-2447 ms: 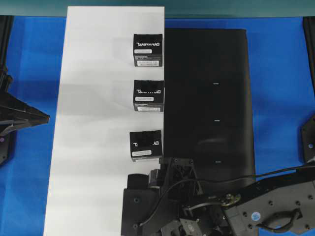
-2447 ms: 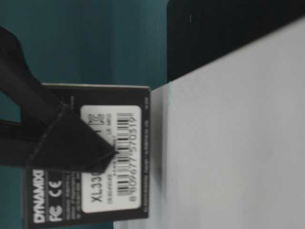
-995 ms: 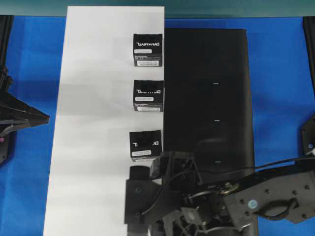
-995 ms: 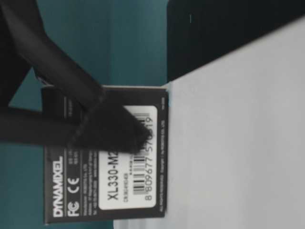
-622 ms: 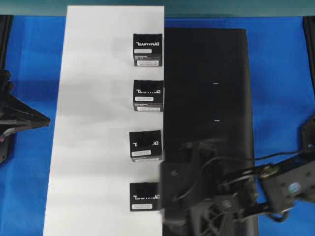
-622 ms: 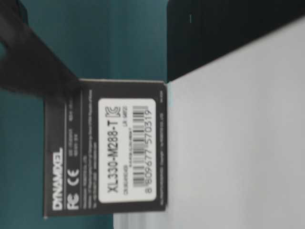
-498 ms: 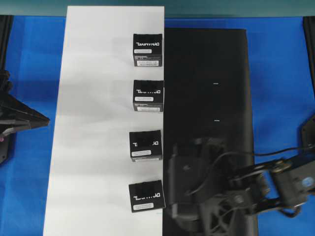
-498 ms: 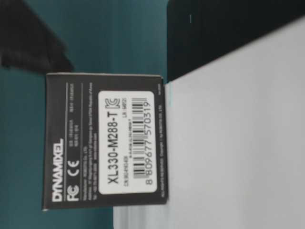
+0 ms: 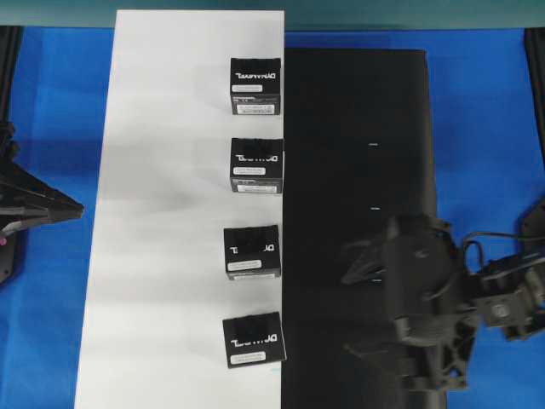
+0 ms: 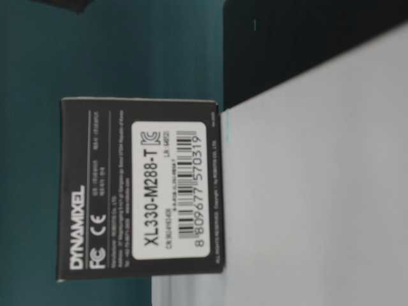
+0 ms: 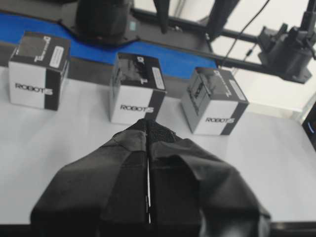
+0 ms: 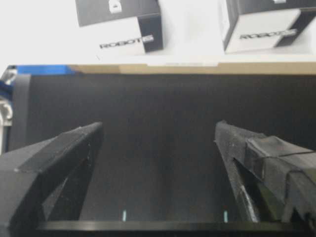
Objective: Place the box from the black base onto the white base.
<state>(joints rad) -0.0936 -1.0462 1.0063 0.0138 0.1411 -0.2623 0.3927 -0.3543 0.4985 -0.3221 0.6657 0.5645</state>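
Along the right edge of the white base (image 9: 170,213), in the overhead view, four black boxes sit in a column from top to bottom of the frame. The lowest of them, the box (image 9: 254,339), rests fully on the white board near the lower centre of the frame, turned slightly off square to its neighbours and just beside the seam with the black base (image 9: 358,128). Nothing grips or touches it. In the table-level view the same box (image 10: 143,191) fills the left half of the frame, its white label facing the camera and its edge flush against the white board.

The right gripper (image 9: 362,307) hangs over the lower right part of the black sheet, well apart from the box. Its wrist view shows the fingers (image 12: 64,148) spread wide with only bare black sheet between them.

The left gripper (image 9: 78,207) sits at the left edge of the overhead frame, over the blue table (image 9: 51,128), just short of the white board. Its fingers (image 11: 123,153) are pressed together with only a hairline seam between them, holding nothing.
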